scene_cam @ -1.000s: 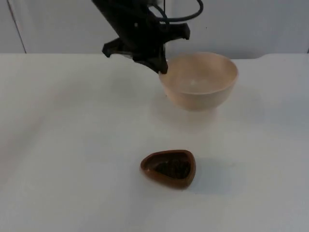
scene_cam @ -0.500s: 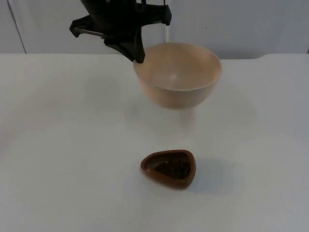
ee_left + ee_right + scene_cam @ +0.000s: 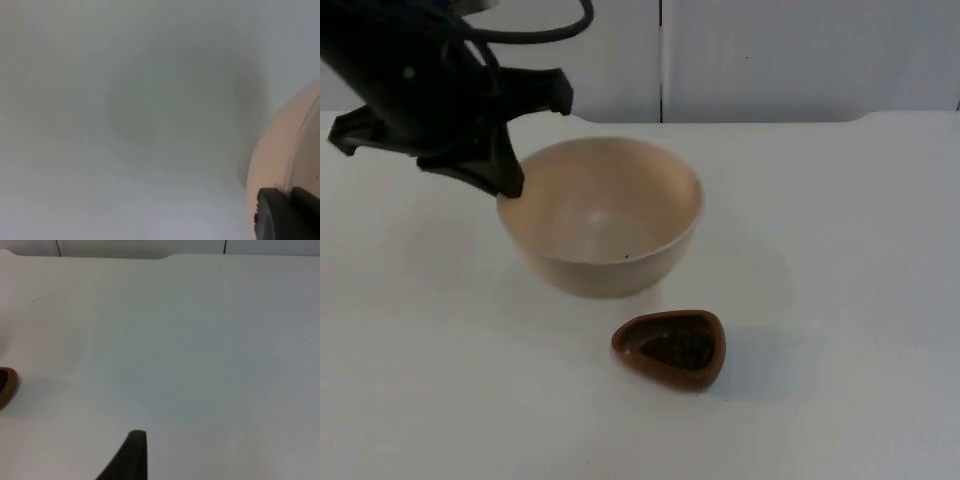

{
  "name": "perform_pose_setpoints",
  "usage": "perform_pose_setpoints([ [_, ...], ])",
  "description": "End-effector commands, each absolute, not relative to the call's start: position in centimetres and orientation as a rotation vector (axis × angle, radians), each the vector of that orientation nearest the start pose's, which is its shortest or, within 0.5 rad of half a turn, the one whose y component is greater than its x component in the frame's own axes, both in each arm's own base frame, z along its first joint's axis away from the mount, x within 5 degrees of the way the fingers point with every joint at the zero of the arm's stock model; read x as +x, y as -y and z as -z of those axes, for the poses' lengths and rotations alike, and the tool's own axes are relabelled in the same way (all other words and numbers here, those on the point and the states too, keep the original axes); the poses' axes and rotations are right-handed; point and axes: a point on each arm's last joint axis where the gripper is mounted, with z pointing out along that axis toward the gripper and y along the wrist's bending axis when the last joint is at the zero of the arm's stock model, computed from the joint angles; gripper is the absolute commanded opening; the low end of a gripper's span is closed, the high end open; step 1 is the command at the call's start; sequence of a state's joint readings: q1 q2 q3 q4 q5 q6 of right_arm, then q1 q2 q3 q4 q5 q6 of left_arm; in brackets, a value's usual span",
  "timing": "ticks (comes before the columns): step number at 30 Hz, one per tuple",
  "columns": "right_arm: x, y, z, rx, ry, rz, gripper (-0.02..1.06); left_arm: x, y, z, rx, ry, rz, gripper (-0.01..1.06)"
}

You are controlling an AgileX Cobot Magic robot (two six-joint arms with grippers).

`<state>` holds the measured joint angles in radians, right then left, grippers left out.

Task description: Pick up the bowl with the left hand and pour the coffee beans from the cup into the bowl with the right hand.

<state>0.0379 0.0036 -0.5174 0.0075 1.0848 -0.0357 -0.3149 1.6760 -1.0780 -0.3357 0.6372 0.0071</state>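
A cream bowl (image 3: 605, 222) hangs above the table in the top view, left of centre, and its inside looks bare. My left gripper (image 3: 508, 183) is shut on the bowl's left rim. The bowl's outer wall (image 3: 285, 150) shows in the left wrist view beside a black fingertip (image 3: 280, 215). A small brown cup (image 3: 671, 348) holding dark coffee beans stands on the table just in front of the bowl; its edge (image 3: 6, 385) also appears in the right wrist view. The right arm waits off to the side over bare table, one black fingertip (image 3: 131, 455) in its wrist view.
The white table (image 3: 840, 300) ends at a grey partition wall (image 3: 770, 55) behind. The bowl's shadow lies on the table beneath and to its right.
My left gripper has carried the bowl from the back right toward the left and front, so it now hangs close behind the cup. The cup has not moved.
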Motion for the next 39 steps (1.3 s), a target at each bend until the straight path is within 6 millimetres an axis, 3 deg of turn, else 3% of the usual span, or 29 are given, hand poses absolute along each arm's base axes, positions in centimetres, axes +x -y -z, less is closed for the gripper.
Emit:
perform_pose_setpoints([
  [1,-0.7,0.0,-28.0,-0.072,-2.046,-0.005,1.05,30.0,11.6,-21.9,0.088,-2.701,0.454,0.00],
  [13,-0.7,0.0,-28.0,-0.072,-2.046,-0.008,1.05,24.2,9.6,-21.0,0.068,-2.715,0.439,0.00],
  [17,-0.7,0.0,-28.0,-0.072,-2.046,-0.008,1.05,23.4,9.3,-21.2,0.024,-2.705,0.451,0.00],
  [39,-0.8,-0.2,-28.1,-0.073,-2.040,-0.027,1.05,23.5,9.3,-21.2,0.004,-2.677,0.454,0.00],
])
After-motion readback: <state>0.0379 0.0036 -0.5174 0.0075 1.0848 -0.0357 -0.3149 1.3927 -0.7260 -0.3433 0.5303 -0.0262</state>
